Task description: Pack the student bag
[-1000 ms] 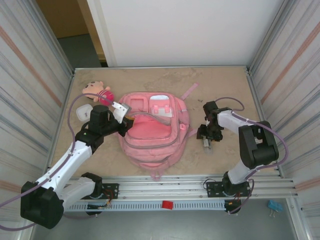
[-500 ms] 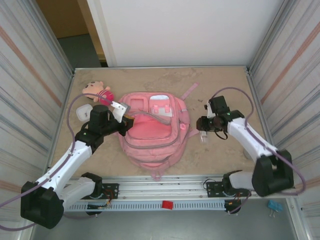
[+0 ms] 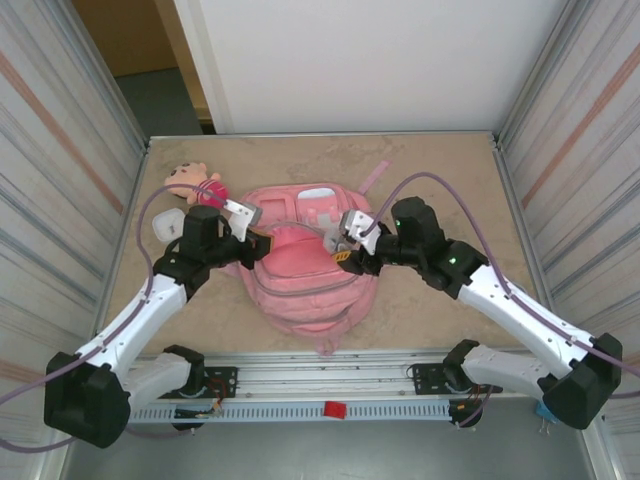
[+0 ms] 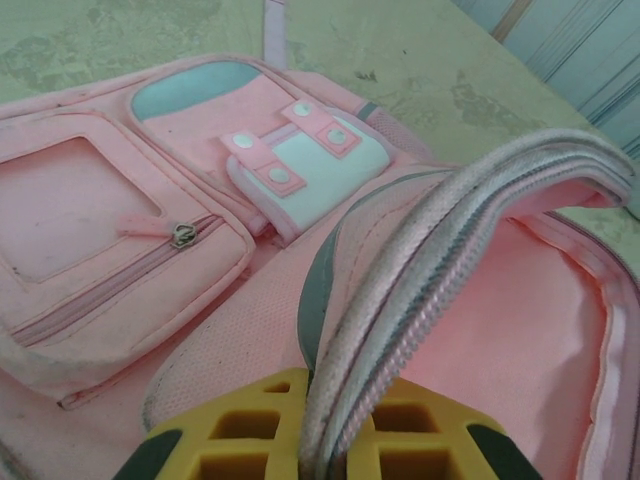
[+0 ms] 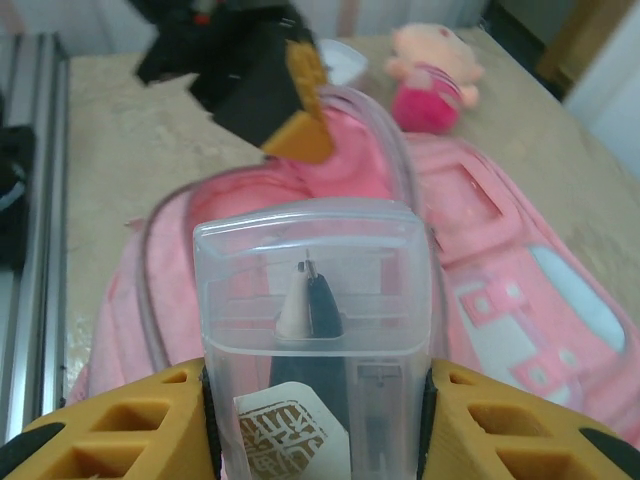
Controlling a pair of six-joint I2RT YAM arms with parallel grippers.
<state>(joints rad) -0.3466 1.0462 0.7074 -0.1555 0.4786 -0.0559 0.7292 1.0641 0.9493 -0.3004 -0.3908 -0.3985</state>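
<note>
Beige tabletop (image 3: 440, 170): pink fabric backpack (image 3: 300, 300), likely limp, grips best at the zipper rim (image 4: 450, 220) clamped in left claw (image 3: 255, 240); right claw (image 3: 348, 252) clamps clear plastic case (image 5: 315, 300).

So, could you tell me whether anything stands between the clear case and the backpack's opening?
Nothing visible does: the left gripper holds the zipper rim up, and the clear case in the right gripper faces the open pink backpack.
</note>
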